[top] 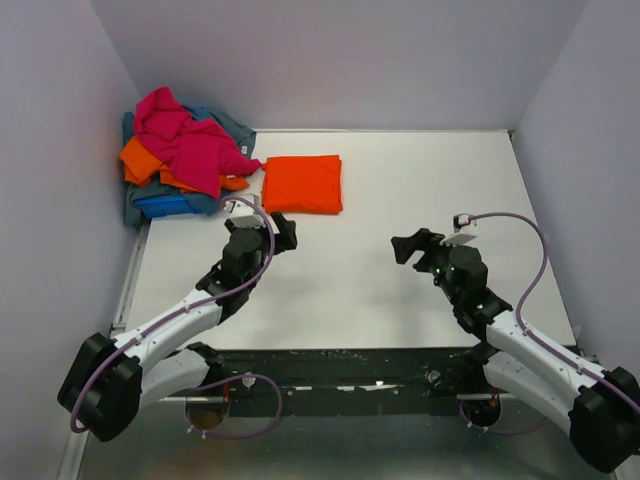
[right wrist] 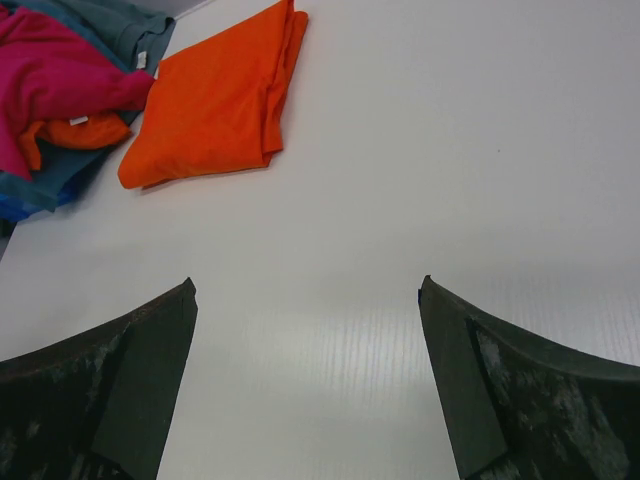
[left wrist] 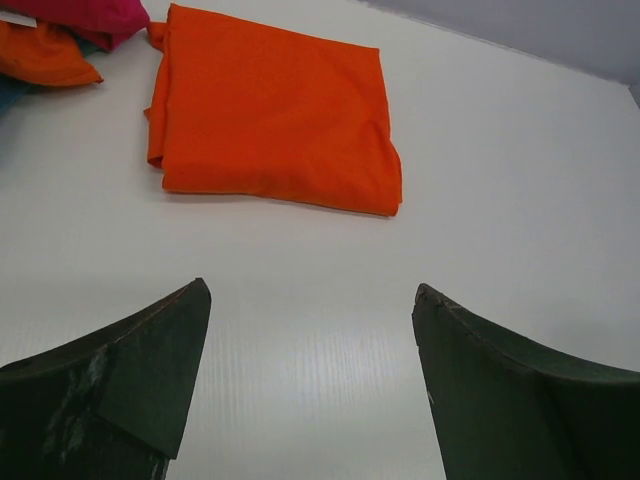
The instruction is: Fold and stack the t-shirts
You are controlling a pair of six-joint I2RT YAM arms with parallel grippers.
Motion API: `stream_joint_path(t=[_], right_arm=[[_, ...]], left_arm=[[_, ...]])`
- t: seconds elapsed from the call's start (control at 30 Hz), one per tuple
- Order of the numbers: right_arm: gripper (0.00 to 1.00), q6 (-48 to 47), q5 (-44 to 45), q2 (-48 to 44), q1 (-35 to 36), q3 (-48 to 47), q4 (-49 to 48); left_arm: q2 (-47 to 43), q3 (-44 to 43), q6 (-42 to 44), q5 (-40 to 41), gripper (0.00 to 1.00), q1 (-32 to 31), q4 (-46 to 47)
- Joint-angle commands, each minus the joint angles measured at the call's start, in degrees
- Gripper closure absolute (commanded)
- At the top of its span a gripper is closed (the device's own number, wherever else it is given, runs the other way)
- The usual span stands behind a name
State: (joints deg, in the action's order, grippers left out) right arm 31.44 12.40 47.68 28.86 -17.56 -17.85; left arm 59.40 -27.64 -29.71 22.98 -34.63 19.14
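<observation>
The folded orange-red t-shirt (top: 303,184) lies flat on the white table (top: 420,190), at about 11 o'clock from the middle. A messy pile of t-shirts (top: 185,150), pink on top, sits just beside it at 10 o'clock, in the far left corner. The left gripper (top: 283,232) hangs near the folded one, its jaws spread wide and holding nothing. The right gripper (top: 407,247) is at 3 o'clock, well apart from the shirts, its jaws wide and empty too.

This looks like a robotics lab cell: a white table (top: 380,300) is closed in by plain pale walls (top: 350,60), and a left arm (top: 180,320) and a right arm (top: 530,350) with loose purple cables (top: 546,258) stand on a dark metal rail (top: 340,362).
</observation>
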Motion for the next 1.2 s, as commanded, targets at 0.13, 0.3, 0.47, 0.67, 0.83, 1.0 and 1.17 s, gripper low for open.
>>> stream_joint_path(t=[0.13,0.3,0.47,0.67,0.83,1.0,1.17], right_arm=[[0.0,-0.24,1.57,-0.39,-0.03,-0.37,0.0],[0.0,-0.06,1.31,-0.48,-0.03,0.25,-0.87],[0.0,0.46,0.08,-1.27,-0.03,1.48,-1.93],[0.0,0.38,-2.29,-1.19,-0.12,3.5,-5.0],[0.0,0.99,-2.39,-0.39,-0.03,2.53,-3.16],[0.0,1.34,-2.3,-0.13,-0.03,3.15,-4.21],[0.0,1.6,-3.17,0.22,-0.03,3.06,-4.04]], left_arm=[[-1.13,1.1,2.12,-4.17,0.08,-0.08,3.8],[-0.33,0.22,2.56,-3.22,0.09,-0.08,2.49],[-0.07,-5.3,-4.18,11.98,0.01,2.62,-11.17],[3.52,-16.9,-11.14,3.65,0.02,19.49,-27.11],[10.29,-25.69,-14.23,0.58,0.13,30.39,-33.28],[18.02,-34.13,-16.42,-3.03,0.21,39.1,-37.14],[20.58,-38.8,-20.56,-0.39,0.3,43.77,-35.85]])
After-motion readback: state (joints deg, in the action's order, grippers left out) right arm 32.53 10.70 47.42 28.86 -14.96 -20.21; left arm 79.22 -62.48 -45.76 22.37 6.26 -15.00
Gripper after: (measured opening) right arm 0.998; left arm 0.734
